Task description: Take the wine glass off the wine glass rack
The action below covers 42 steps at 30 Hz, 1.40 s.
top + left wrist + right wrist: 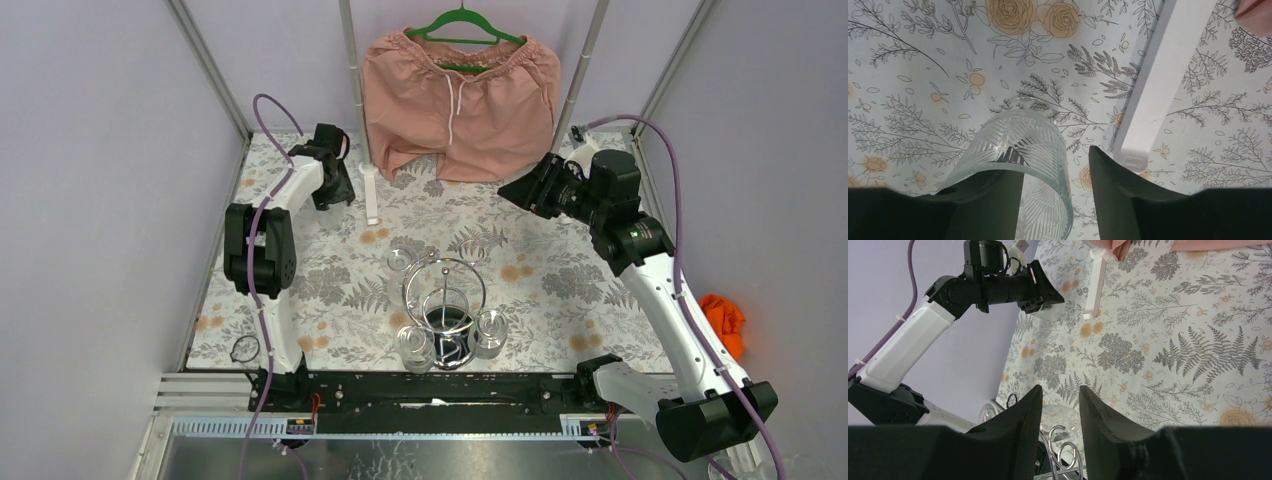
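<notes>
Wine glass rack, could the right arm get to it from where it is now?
Likely yes: the right gripper is open and empty, with nothing tall between it and the wine glass rack, only glasses around it.

A table (560,290) under a pale cloth printed with grey ferns and orange roses carries a shiny chrome wire wine glass rack (450,345) on its round mirrored base, near the middle of the front edge; a white plastic bar (370,195) lies flat towards the back left; a small black ring (245,349) lies at the front left corner.
</notes>
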### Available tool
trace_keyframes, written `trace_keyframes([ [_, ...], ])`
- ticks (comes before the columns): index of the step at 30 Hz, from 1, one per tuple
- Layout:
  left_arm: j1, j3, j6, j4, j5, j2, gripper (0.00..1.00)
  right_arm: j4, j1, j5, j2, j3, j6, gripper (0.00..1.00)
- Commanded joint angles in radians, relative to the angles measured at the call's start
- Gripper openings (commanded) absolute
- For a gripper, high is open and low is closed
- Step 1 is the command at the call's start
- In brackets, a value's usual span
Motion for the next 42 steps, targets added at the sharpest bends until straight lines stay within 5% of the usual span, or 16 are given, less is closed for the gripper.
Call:
trace_keyframes([
  [1,0.003,0.048,-0.002,-0.03,-0.056,-0.026,0.59,0.056,-0.006,-0.026,-0.014,-0.011,0.009,0.41],
  [15,0.003,0.137,0.0,-0.101,-0.073,-0.143,0.67,0.07,-0.007,-0.033,-0.023,-0.04,0.016,0.41],
  [25,-0.027,0.186,-0.021,-0.085,0.006,-0.375,0.68,0.07,-0.007,-0.031,-0.049,-0.086,0.021,0.41],
  [32,-0.096,0.095,-0.068,0.036,0.24,-0.587,0.71,0.082,-0.006,-0.057,-0.065,-0.116,0.036,0.41],
  [42,-0.125,-0.236,-0.235,0.276,0.584,-0.836,0.73,0.075,-0.006,-0.066,-0.108,-0.165,0.039,0.41],
])
